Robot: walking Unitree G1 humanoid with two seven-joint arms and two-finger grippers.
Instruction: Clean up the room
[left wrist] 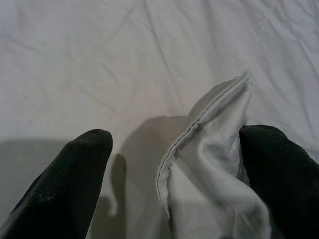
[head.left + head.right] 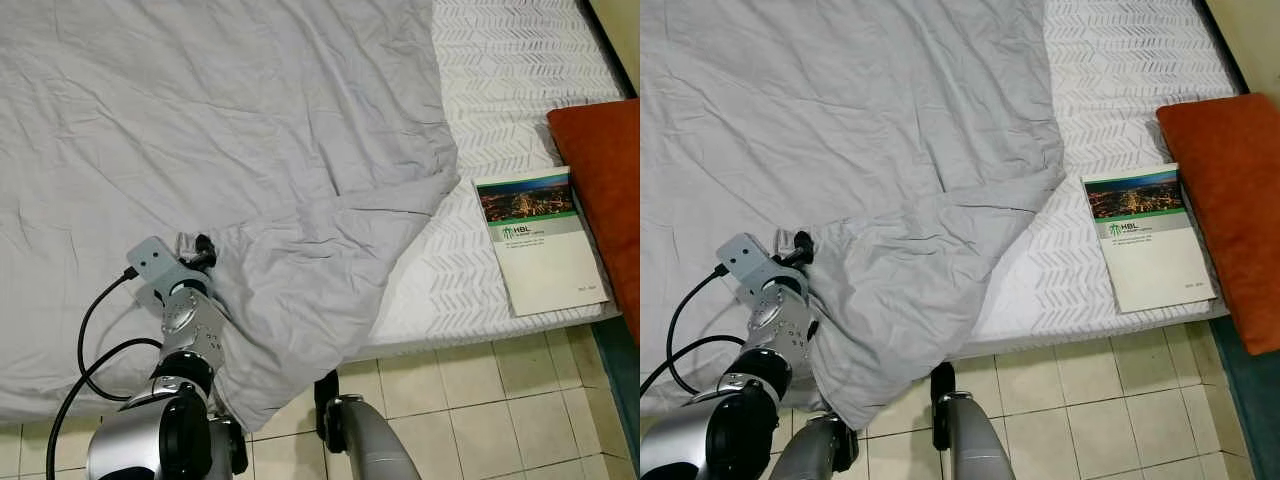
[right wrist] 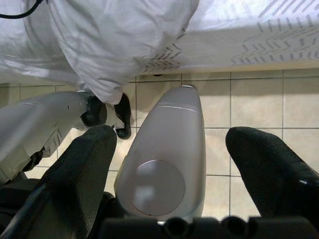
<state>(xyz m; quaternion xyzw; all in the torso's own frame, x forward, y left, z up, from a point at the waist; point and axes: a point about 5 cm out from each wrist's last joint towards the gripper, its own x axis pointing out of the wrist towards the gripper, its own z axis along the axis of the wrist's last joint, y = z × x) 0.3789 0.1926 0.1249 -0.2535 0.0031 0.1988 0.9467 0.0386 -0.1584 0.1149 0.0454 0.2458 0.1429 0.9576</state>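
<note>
1. Now the left gripper (image 2: 203,247) sits at 8 o'clock on the bed (image 2: 520,60), fingers apart around a sheet (image 2: 200,130) edge, to pull it flat.
2. Right gripper (image 3: 167,149) hangs wide over the floor (image 2: 480,400), holding nothing.

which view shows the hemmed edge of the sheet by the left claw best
The left wrist view: the sheet's stitched hem stands folded up between the left claw's open fingers. Both eye views show that claw at a fold of the grey sheet. The right wrist view shows the sheet overhanging the floor.
</note>
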